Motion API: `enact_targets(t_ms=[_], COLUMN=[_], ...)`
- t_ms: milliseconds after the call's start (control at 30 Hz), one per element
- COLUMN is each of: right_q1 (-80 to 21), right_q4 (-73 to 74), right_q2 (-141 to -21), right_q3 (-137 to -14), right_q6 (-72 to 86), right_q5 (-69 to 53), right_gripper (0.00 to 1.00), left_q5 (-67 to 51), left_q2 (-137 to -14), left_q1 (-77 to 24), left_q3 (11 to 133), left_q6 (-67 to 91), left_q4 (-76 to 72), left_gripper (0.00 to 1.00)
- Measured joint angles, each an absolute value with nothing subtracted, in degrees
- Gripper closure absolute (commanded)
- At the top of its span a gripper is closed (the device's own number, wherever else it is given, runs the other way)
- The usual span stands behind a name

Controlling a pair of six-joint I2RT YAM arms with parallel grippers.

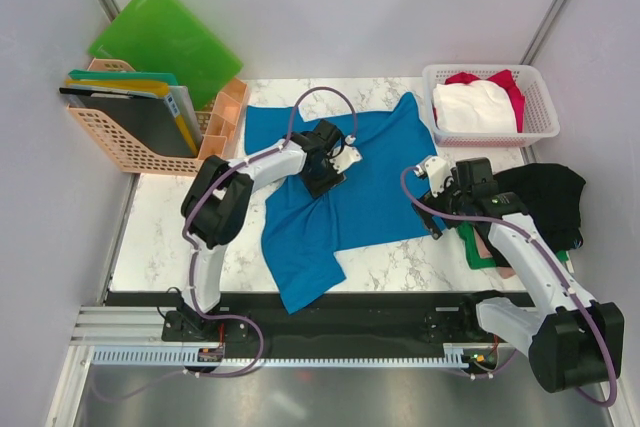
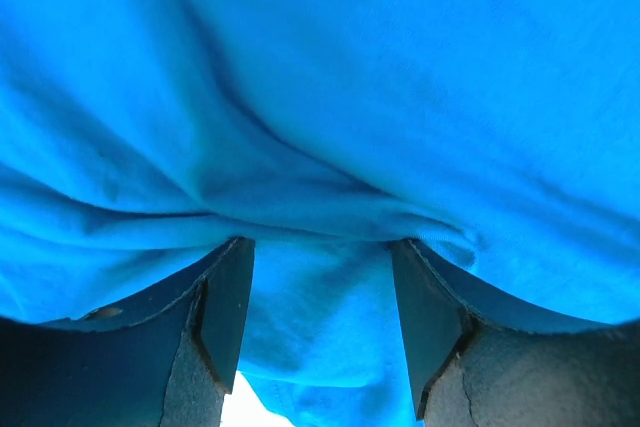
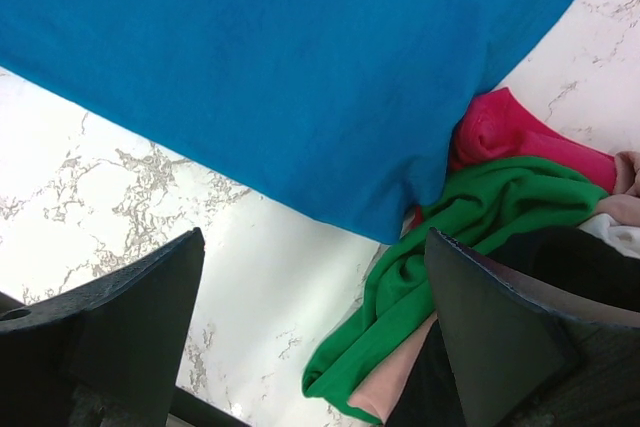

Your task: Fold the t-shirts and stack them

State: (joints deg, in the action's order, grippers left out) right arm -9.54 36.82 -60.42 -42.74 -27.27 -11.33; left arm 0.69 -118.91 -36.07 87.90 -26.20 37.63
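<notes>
Here the blue t-shirt [image 1: 375, 202] lies spread and rumpled across the middle of the marble worktop [image 1: 410, 259], one end trailing toward the near edge. The left end effector [image 2: 320, 247] is pressed down into it near the shirt's centre; its jaws stand partly apart with a soft ridge of blue cloth bunched between and over the fingertips, and no firm pinch shows. The right end effector [image 3: 315, 237] hovers at the shirt's right edge with its jaws spread wide, holding nothing. Just beside that edge sits a heap of other t-shirts: a green one [image 3: 480, 207], a red one [image 3: 515, 132], a pale pink one [image 3: 400, 379] and a black one [image 1: 548, 197]. At the far right corner a white basket [image 1: 545, 97] holds a white shirt [image 1: 475, 107] with a red shirt [image 1: 503, 79] behind it.
</notes>
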Motion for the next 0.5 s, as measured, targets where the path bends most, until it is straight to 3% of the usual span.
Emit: enact_targets(t_ms=[500], right_q1=[-9.54], right_q4=[36.88], right_q2=[-59.51], right_q3=[-41.36], right_q6=[-27.33], right_q5=[-10.44], right_gripper=[0.02], left_q5=[4.45], left_q2=[-114.08], left_q1=[-36.05], left_q3=[88.18], left_q6=[-26.26], left_q4=[37.93], left_gripper=[0.35])
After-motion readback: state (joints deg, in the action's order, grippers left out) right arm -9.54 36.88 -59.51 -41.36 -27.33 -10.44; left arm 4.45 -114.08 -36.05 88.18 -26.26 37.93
